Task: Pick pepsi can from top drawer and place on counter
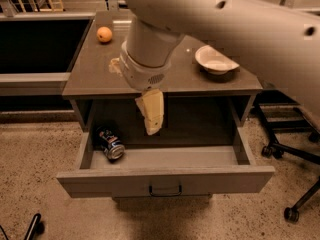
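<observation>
The pepsi can (111, 144) is seen lying on its side in the open top drawer (165, 180), beside its picture-left wall, silver end angled frontward. The tool (152, 113) is held above mid-drawer, picture-right of the can; its state cannot be told.

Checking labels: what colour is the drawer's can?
Dark blue pepsi can, camera view; gripper above top drawer.

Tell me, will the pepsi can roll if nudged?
Probably: the pepsi can lies on its side in the top drawer, left end, so it may roll until the wall stops it. Smooth metal could slip. The gripper hangs over mid-drawer, right of it.
</observation>
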You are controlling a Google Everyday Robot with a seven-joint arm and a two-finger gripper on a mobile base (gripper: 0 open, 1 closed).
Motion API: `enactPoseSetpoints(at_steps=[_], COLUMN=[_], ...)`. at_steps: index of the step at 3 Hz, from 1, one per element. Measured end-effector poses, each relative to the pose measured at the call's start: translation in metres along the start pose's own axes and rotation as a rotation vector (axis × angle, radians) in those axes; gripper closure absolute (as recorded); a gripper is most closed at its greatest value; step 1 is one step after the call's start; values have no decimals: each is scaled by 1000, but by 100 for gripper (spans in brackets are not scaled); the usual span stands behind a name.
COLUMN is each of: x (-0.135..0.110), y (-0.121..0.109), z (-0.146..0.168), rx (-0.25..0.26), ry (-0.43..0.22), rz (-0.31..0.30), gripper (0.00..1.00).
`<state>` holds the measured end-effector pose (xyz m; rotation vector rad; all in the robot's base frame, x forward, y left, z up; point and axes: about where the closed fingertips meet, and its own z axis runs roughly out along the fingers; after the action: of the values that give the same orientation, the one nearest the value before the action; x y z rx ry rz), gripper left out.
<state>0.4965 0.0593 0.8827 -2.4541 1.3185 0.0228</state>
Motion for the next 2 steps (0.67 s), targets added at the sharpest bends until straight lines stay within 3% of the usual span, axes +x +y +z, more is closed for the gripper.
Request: enactPoseSetpoints(at_steps=[1, 2], x=[8, 5], y=[-11, -10], z=[60, 54], rx=[-25, -25], ry=[-19, -18], rz=[-244, -271], gripper=[0, 0])
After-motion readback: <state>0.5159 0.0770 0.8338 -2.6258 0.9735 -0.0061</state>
